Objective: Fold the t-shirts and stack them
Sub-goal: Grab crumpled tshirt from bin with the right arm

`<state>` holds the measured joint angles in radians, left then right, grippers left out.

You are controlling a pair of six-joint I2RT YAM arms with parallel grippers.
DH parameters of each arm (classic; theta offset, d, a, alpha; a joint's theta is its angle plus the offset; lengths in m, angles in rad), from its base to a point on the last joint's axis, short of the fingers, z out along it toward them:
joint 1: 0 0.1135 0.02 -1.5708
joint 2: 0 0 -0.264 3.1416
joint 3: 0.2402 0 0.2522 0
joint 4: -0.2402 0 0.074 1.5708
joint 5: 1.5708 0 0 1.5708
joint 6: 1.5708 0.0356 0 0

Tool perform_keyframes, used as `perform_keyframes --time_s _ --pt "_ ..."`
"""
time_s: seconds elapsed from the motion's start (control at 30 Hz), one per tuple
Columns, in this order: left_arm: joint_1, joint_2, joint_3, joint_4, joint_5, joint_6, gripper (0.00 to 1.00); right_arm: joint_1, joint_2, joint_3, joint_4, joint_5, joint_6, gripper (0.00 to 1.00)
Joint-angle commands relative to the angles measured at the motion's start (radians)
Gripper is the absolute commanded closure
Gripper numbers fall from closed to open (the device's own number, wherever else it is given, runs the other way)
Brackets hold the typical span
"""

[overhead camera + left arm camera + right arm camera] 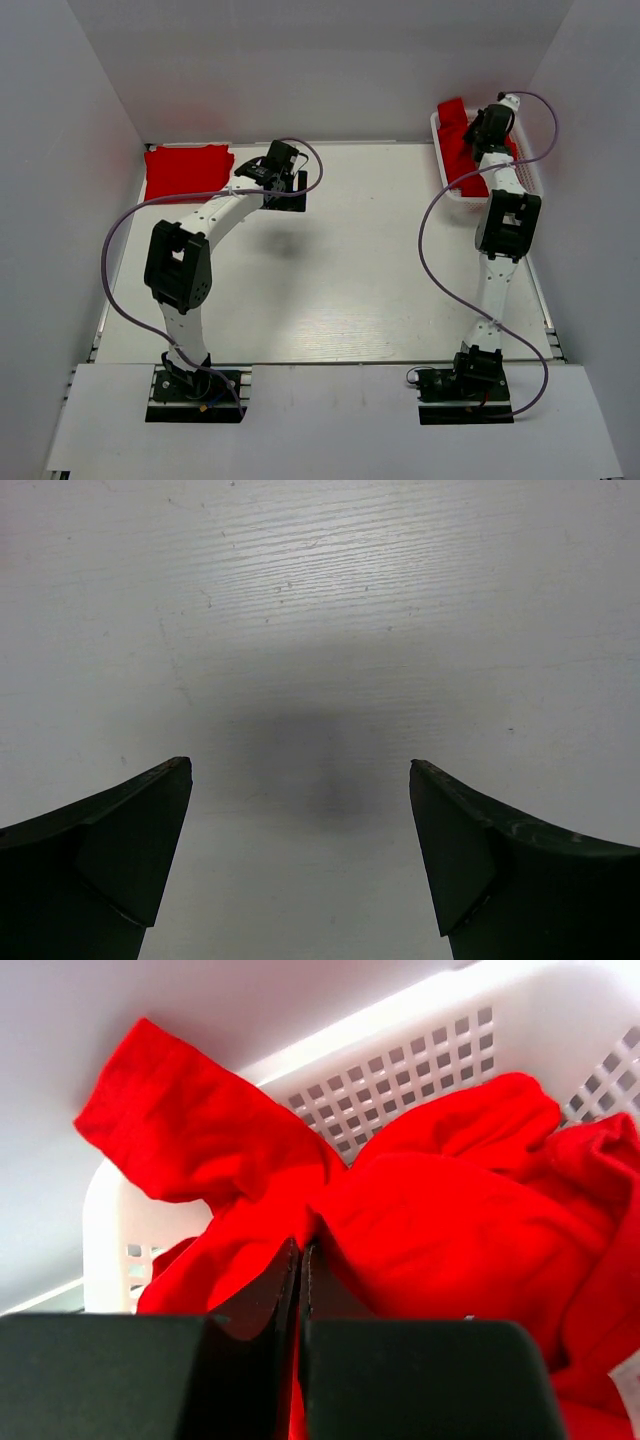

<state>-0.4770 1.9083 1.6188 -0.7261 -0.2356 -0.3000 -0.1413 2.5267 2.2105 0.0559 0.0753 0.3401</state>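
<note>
A folded red t-shirt [186, 170] lies at the table's far left corner. More crumpled red t-shirts [459, 147] fill the white basket [441, 160] at the far right. My right gripper [303, 1250] is inside the basket, shut on a pinch of a red t-shirt [440, 1230]; in the top view it [484, 128] sits over the basket. My left gripper [300, 770] is open and empty, its fingers [130, 850] over bare white table; in the top view it [284, 190] is just right of the folded shirt.
White walls enclose the table on the left, back and right. The basket's lattice wall [390, 1085] stands right behind the gripped cloth. A cable [440, 230] loops off the right arm over the table.
</note>
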Motion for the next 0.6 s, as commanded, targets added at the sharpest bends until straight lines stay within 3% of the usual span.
perform_keyframes --time_s 0.0,0.3,0.57 --pt "0.006 -0.064 0.027 0.002 0.001 0.006 0.0 -0.001 -0.156 -0.015 0.084 0.015 -0.029 1.0" --pt "0.006 -0.169 -0.055 0.022 0.021 0.006 0.0 -0.003 -0.443 -0.11 0.038 -0.008 -0.139 1.0" --pt "0.006 -0.337 -0.183 0.06 -0.01 -0.004 0.0 -0.001 -0.623 -0.08 -0.008 -0.031 -0.179 1.0"
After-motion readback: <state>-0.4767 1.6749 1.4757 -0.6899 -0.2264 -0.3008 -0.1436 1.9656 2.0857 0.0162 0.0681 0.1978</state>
